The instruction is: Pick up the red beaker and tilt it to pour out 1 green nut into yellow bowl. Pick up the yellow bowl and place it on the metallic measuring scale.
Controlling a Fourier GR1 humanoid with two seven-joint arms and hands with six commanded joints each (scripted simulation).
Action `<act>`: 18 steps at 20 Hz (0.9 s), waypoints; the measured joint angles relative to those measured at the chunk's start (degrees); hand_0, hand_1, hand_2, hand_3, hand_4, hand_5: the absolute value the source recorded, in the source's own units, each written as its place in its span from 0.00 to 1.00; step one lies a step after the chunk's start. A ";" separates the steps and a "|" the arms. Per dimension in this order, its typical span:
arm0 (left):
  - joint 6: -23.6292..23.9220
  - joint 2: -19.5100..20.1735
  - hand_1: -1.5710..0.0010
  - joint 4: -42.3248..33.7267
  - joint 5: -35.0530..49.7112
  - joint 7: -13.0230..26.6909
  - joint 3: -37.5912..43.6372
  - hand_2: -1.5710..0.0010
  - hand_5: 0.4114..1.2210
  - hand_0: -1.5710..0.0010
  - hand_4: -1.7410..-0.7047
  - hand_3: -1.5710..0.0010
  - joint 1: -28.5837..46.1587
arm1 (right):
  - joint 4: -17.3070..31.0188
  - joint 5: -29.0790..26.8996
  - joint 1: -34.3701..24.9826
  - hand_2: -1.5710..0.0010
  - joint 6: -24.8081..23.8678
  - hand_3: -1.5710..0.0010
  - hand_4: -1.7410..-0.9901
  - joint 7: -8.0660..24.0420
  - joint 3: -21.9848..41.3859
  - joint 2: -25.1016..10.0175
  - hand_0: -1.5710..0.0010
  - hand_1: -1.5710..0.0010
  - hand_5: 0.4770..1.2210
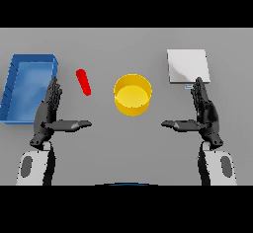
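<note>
Red beaker [83, 82] sits left of centre on the grey bench [123, 44], with the yellow bowl [132, 95] at centre and the metallic scale [187, 66] at upper right. Both hands hold nothing, fingers straight and thumbs spread: left hand [49, 113] lower left beside a blue tray [15, 79], right hand [203, 113] lower right.
</note>
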 measured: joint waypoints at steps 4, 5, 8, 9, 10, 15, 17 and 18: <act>-0.10 0.71 1.00 1.19 0.56 0.62 0.92 1.00 0.26 1.00 0.62 1.00 -1.48 | -0.24 0.48 0.22 1.00 -0.33 1.00 0.82 -0.01 0.60 0.61 1.00 1.00 0.25; -0.19 0.92 1.00 1.64 0.74 0.68 1.21 1.00 0.26 1.00 0.62 1.00 -1.95 | -0.33 0.66 0.30 1.00 -0.46 1.00 0.82 0.00 0.78 0.79 1.00 1.00 0.25; -0.09 2.79 1.00 -2.30 -3.81 -2.85 -1.69 1.00 0.26 1.00 0.62 1.00 1.70 | -4.71 11.59 4.99 1.00 -2.77 1.00 0.82 -8.37 6.73 -1.00 1.00 1.00 0.25; 0.38 2.80 1.00 -4.23 -5.36 -2.38 -2.95 1.00 0.25 1.00 0.63 1.00 2.78 | -5.38 13.85 5.80 1.00 -3.49 1.00 0.82 -7.93 7.39 -1.80 1.00 1.00 0.25; 0.40 2.99 1.00 -4.69 -6.23 -1.46 -3.53 1.00 0.25 1.00 0.62 1.00 3.90 | -5.81 15.36 5.96 1.00 -3.79 1.00 0.82 -7.67 8.32 -1.79 1.00 1.00 0.26; 0.70 3.37 1.00 -4.26 -8.18 0.97 -4.51 1.00 0.25 1.00 0.63 1.00 3.59 | -6.87 16.41 7.14 1.00 -4.02 1.00 0.82 -7.22 9.17 -1.53 1.00 1.00 0.24; 1.44 3.21 1.00 -1.87 -9.26 0.77 -4.48 1.00 0.26 1.00 0.61 1.00 0.66 | -7.66 16.63 5.59 1.00 -4.58 1.00 0.81 -4.58 8.88 -1.38 1.00 1.00 0.23; 1.66 3.09 1.00 -0.07 -9.41 0.64 -4.21 1.00 0.27 1.00 0.60 1.00 -1.21 | -8.03 17.15 6.26 1.00 -4.46 1.00 0.80 -4.91 9.52 -1.19 1.00 1.00 0.23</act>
